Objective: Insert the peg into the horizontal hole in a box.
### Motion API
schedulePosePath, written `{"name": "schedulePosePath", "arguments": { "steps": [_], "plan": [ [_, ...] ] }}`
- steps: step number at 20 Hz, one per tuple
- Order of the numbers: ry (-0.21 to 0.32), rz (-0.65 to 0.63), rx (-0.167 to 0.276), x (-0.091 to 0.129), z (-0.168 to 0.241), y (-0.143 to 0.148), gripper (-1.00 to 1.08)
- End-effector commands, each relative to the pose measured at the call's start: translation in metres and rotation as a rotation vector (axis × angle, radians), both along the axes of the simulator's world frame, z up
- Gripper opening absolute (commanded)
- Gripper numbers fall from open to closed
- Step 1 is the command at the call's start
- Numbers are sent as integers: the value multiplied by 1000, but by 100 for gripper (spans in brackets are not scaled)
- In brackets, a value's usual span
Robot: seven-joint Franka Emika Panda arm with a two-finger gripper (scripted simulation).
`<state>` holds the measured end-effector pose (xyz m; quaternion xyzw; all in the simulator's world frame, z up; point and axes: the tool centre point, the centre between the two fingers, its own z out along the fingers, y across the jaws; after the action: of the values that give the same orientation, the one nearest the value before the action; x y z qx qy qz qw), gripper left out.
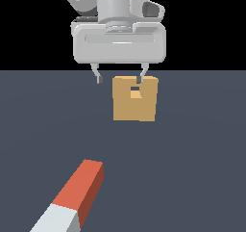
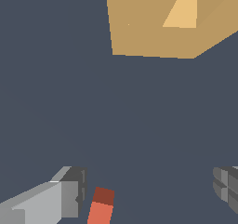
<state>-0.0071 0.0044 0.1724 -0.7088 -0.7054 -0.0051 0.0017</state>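
Observation:
The peg [image 1: 72, 197] lies flat on the floor in the lower left of the exterior view, red-orange half toward the box, white half toward the camera. Only its red end shows in the wrist view [image 2: 101, 207]. The tan box [image 1: 135, 99] stands farther back, with the small square hole [image 1: 136, 91] in its front face; the box [image 2: 153, 32] and hole [image 2: 182, 11] also show in the wrist view. My gripper [image 1: 121, 78] hangs open and empty above the floor, in front of the box's top edge. Its fingers [image 2: 65, 195] are wide apart.
The dark grey floor [image 1: 192, 168] stretches around the box and the peg. Nothing else stands on it.

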Motion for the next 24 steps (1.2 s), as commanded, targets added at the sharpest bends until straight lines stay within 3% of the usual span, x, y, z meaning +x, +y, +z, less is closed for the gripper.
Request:
{"name": "schedulePosePath", "arguments": {
  "steps": [1,5,9,19,24],
  "plan": [
    [0,0,0,0,0,0,100],
    [0,-9,0,-2,-4,-10,100],
    [1,-35,-2,-9,-16,-39,100],
    [4,-157,-9,-50,-71,-172,100],
    [5,-202,-10,-69,-92,-221,100]
  ]
}}
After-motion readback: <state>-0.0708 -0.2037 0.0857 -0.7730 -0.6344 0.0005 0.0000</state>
